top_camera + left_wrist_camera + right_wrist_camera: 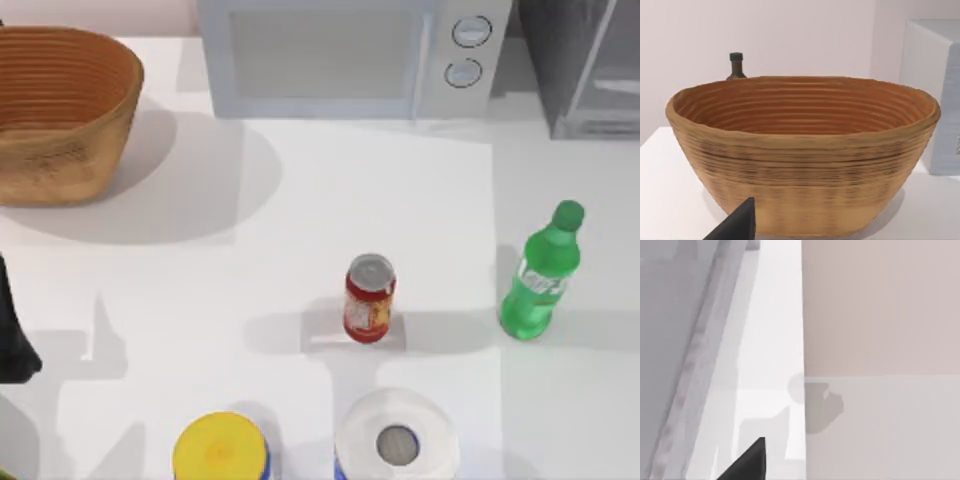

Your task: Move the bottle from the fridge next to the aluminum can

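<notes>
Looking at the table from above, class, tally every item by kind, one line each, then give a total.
Appliances: 2, microwave, fridge
Baskets: 1, woven basket
Drinks: 2, red can, green bottle
Yellow-lidded containers: 1
White rolls: 1
Total: 7

Top view: camera above white table (pixel 250 260), looking down at a slant; woven wicker basket (pixel 60 110) at far left, white microwave with two round knobs (pixel 350 55) at far edge, grey metallic fridge (pixel 585 65) at far right corner.

Left wrist view: low, level, close to basket (pixel 805 175), facing its side; microwave (pixel 932 95) behind. Shares both with top view.

Right wrist view: close along fridge side (pixel 685 340), facing pale wall; shares fridge with top view.
</notes>
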### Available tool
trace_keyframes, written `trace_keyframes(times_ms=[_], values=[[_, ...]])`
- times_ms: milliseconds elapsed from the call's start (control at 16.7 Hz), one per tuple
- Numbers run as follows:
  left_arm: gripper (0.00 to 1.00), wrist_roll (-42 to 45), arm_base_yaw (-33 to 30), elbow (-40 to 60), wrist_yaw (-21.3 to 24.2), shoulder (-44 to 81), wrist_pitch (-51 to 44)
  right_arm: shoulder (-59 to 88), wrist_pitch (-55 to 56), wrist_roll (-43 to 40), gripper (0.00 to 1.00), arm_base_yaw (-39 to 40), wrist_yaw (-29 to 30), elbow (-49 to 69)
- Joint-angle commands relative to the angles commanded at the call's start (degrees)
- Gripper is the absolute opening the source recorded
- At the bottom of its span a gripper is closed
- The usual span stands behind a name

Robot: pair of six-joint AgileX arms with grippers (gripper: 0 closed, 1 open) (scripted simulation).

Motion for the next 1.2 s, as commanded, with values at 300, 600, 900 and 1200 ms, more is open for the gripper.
trace_keyframes(times_ms=[300, 600, 900, 1200], values=[[1.00, 0.0, 0.0, 0.0, 0.0, 0.0, 0.0, -0.3, 9.0, 9.2, 1.00, 7.1, 1.5, -0.3], [1.00, 0.0, 0.0, 0.0, 0.0, 0.0, 0.0, -0.6, 9.3, 9.2, 1.00, 6.6, 1.5, -0.8], [1.00, 0.0, 0.0, 0.0, 0.0, 0.0, 0.0, -2.2, 13.0, 16.0, 1.00, 15.6, 8.9, -3.6], [1.00, 0.0, 0.0, 0.0, 0.0, 0.0, 0.0, -6.2, 20.4, 29.2, 1.00, 36.5, 24.1, -9.8]])
